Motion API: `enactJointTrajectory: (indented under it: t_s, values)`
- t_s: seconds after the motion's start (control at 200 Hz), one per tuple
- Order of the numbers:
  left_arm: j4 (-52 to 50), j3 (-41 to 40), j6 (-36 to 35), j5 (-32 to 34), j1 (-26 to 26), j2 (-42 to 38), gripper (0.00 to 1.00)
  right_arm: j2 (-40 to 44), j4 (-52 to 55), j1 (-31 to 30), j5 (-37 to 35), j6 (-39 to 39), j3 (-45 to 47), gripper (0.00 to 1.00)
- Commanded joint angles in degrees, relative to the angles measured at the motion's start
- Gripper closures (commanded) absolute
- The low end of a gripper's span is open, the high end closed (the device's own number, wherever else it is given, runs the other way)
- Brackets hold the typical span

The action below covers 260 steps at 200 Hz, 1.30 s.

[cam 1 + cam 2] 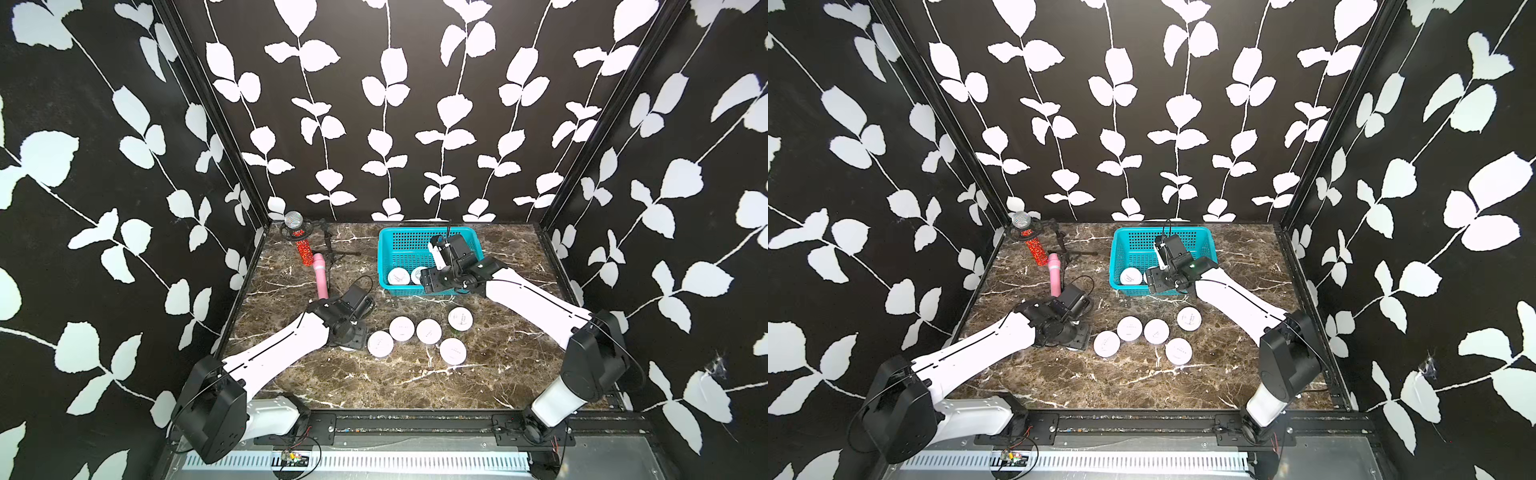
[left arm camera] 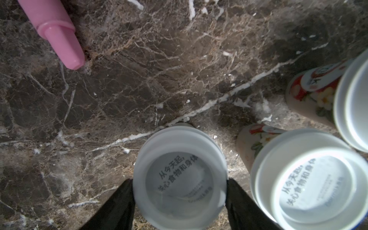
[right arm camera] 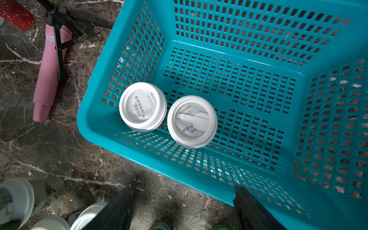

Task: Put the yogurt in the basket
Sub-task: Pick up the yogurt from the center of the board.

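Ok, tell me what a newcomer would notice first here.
The turquoise basket at the back of the marble table, holding two yogurt cups. Nearer the front, five more white-lidded cups cluster, while the left gripper straddles a sixth cup beside them.

The basket (image 1: pixel 411 239) is blue-green, full of little holes, and sits at the back of the surface (image 1: pixel 415 386). Two yogurt cups (image 3: pixel 143 107) with round white lids stand side by side inside it, by its near wall. Five more cups (image 1: pixel 429 331) stand close together in front of the basket. The last cup (image 2: pixel 180 179) stands beside them, with black fingers (image 2: pixel 119 203) touching both its sides.
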State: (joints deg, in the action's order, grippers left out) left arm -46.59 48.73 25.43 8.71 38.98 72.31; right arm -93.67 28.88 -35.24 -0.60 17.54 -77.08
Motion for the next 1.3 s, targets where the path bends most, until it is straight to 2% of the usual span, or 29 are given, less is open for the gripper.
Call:
enactJointTrajectory:
  t_s: [0.0,0.55,0.82,1.1,1.295]
  values:
    - [-2.4,-0.4,-0.4,1.3,0.3,0.1,0.34,1.4,-1.4,0.3,-0.6,0.1,1.5,0.20]
    - [-2.1,-0.3,-0.9,3.8,0.3,-1.1,0.41,3.8,-1.3,0.4,-0.9,0.1,1.5,0.20]
    - [-2.5,1.8,-1.4,7.9,0.3,-3.5,0.42,4.4,-1.3,0.6,-1.4,-0.1,1.5,0.20]
    - [-2.6,9.9,-5.2,15.6,0.3,-3.1,0.42,5.8,-1.7,1.3,-2.1,0.0,4.4,0.20]
    - [-1.8,17.9,-9.0,18.2,0.3,-0.2,0.41,8.8,-2.4,3.3,-2.5,0.7,7.3,0.20]
